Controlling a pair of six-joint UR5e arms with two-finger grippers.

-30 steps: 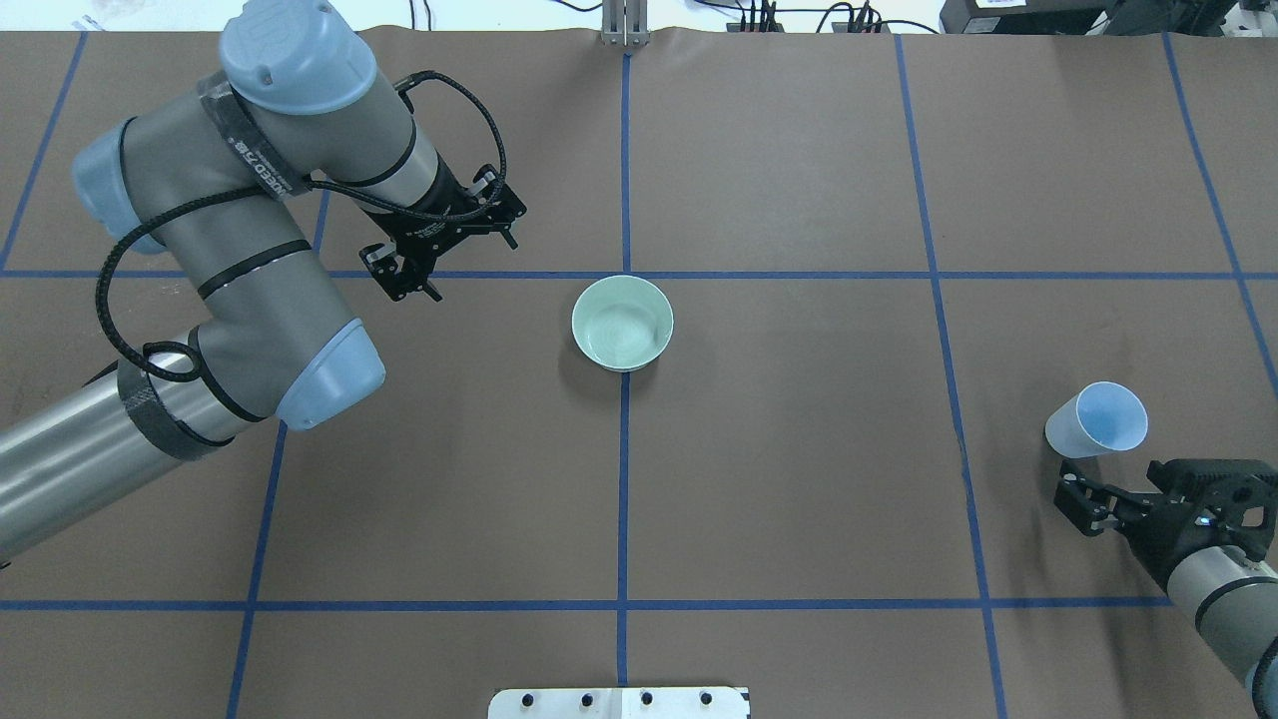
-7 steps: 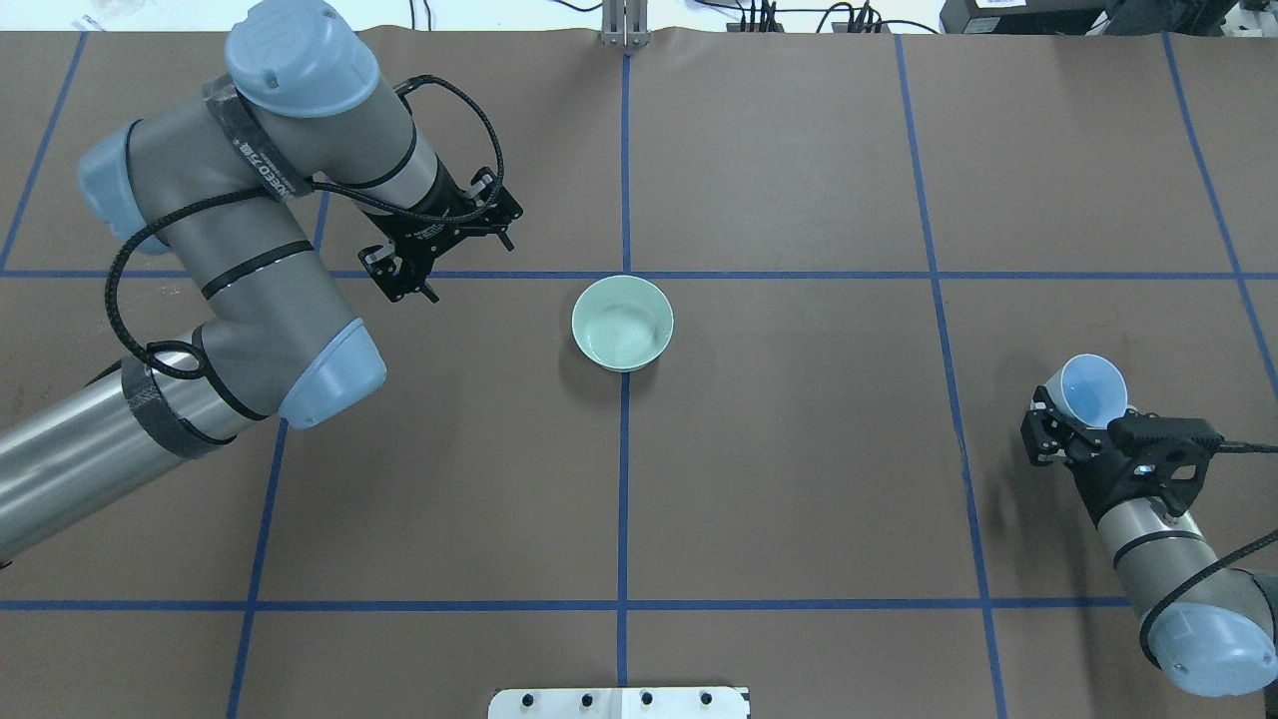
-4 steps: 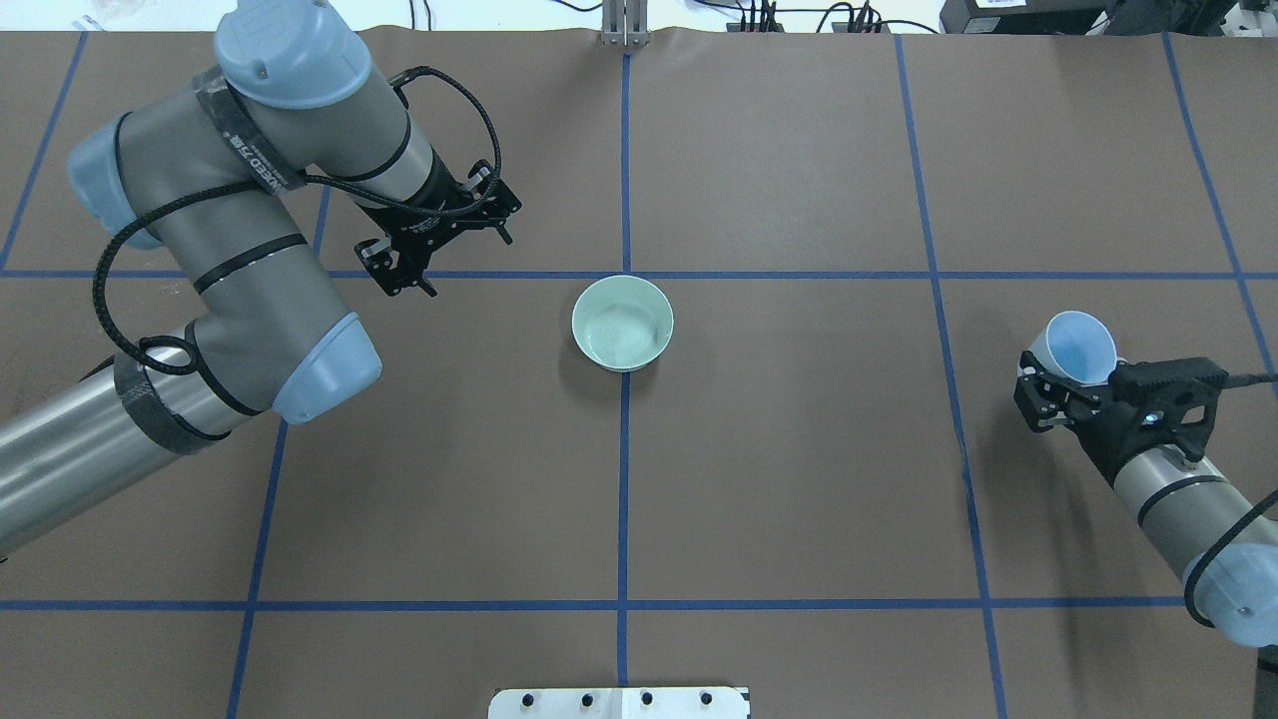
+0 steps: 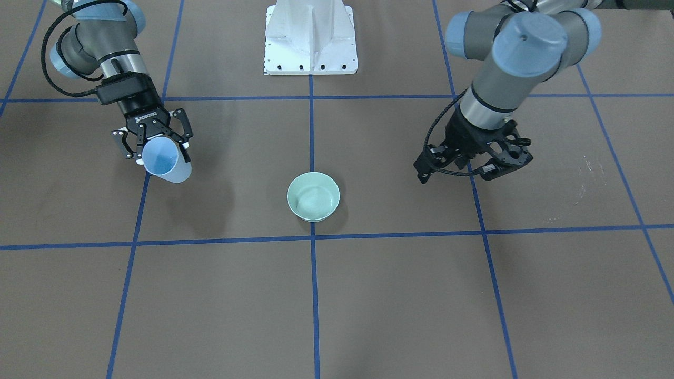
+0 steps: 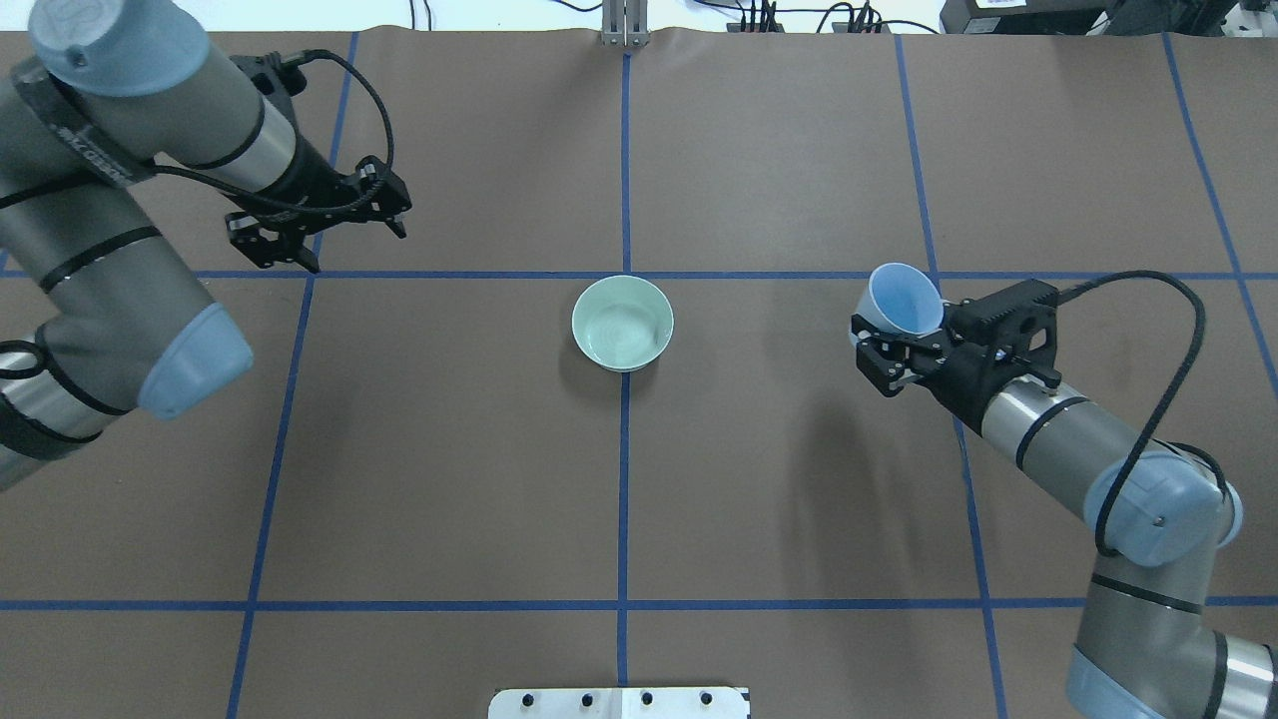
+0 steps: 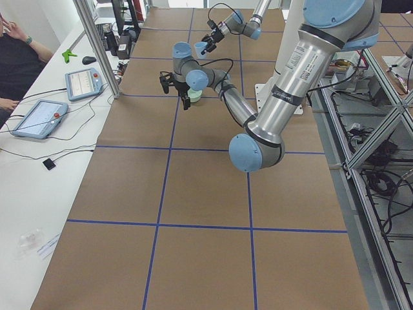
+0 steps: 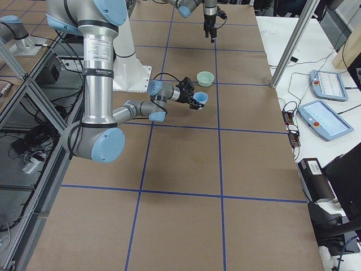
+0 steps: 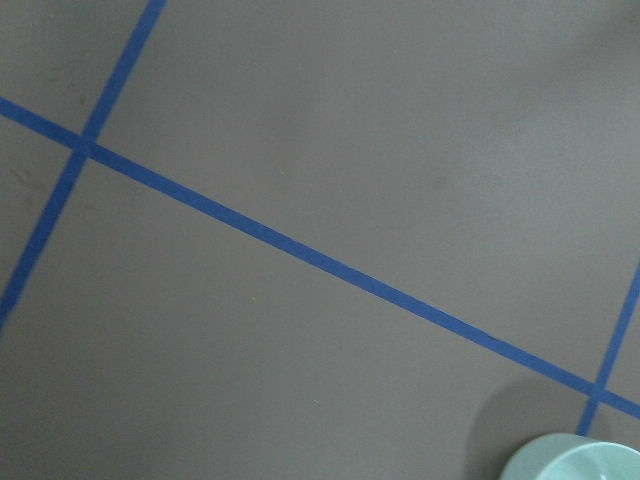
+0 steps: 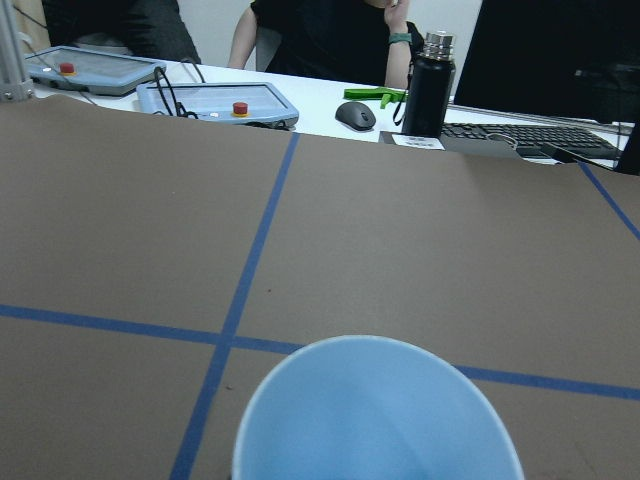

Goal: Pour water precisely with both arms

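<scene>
The right pincer [image 4: 155,150] is closed round the cup [image 5: 904,298], one finger on each side of its wall. In the overhead view the far finger is hidden behind the cup. The cup is held clear of the surface [image 5: 779,479], and its shadow falls apart from it. It stands about upright, with its long axis near vertical and its mouth upward. A slight lean cannot be ruled out.

The right wrist view looks down into the mouth. It shows only a plain blue inside, cut off at the bottom edge, and no water can be made out there.

Well apart from this pincer, toward the robot's left, the bowl [image 5: 622,323] sits mouth up on a blue line. Faint rings show on its floor. Whether they are liquid or glaze I cannot tell.

Beyond the bowl, the left pincer [image 5: 339,238] hangs above the surface with its fingers spread and nothing between them. Its wrist view catches only a sliver of the bowl's rim at the lower right corner.
</scene>
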